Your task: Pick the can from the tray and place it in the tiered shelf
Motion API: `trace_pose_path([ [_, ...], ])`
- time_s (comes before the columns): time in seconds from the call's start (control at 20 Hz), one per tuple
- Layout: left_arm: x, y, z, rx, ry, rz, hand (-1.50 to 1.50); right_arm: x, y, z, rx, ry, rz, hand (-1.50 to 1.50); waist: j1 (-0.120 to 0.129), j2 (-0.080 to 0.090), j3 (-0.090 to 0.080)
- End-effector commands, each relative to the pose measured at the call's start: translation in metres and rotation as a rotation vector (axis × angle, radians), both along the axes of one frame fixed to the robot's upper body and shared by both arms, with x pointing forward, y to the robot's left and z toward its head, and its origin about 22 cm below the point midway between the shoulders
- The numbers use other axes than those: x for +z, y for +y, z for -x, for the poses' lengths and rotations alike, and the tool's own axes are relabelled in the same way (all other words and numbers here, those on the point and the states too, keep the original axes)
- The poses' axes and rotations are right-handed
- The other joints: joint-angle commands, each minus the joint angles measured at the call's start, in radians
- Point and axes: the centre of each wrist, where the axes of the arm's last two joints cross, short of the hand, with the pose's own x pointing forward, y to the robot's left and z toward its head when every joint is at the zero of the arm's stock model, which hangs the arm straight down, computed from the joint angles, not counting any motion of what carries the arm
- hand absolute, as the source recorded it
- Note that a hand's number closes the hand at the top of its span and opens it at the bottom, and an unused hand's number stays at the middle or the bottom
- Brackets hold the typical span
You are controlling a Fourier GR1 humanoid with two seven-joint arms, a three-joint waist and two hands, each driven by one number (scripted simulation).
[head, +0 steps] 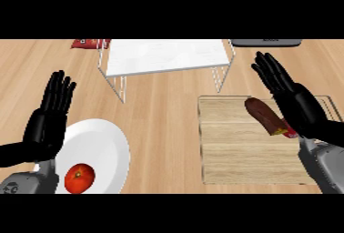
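Right hand [295, 102] raised over the light wooden tray [235, 150], its black fingers straight and grasping nothing: that is where I stand with the job barely begun.

Taking the tray as the landmark and working from the biggest thing down: beyond its far edge and a little to the left stands the white wire-legged tiered shelf [168, 57], its flat top bare as far as I can see. Well to the left of the tray lies a round white plate [107, 141], partly behind my left forearm. My left hand [50, 109] rests open left of the plate, fingers up, holding nothing.

On the tray itself, at its far right corner, lies a long dark brown item [263, 114], with the red can at its near end; my right hand hangs just beside it, partly over it, and I cannot tell whether they touch. Far from the tray, on the near part of the plate, sits a small red tomato [79, 177]. A red packet [88, 43] peeps out past the shelf's left corner, and a dark grey object [265, 42] shows past its right.

By my reckoning nothing is done: the can is not yet gripped, and the lift, the carry to the shelf and the release all remain.
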Motion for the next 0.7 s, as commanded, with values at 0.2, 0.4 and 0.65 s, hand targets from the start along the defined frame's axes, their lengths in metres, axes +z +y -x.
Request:
trace_pose_path([
  [0.2,-0.061,0.033,0.031,0.120,0.508,0.007,0.00,0.062,-0.144,-0.003,-0.248,-0.082,0.071,1.50,-0.024,0.029,-0.004],
  [0.4,-0.080,0.023,0.038,0.088,0.652,0.054,0.00,0.041,-0.219,0.020,-0.553,0.263,0.350,1.50,-0.004,0.046,-0.006],
  [0.65,-0.075,0.022,0.018,0.056,0.712,0.046,0.00,0.037,-0.280,0.041,-0.390,0.233,0.221,-1.50,0.013,0.031,-0.004],
])
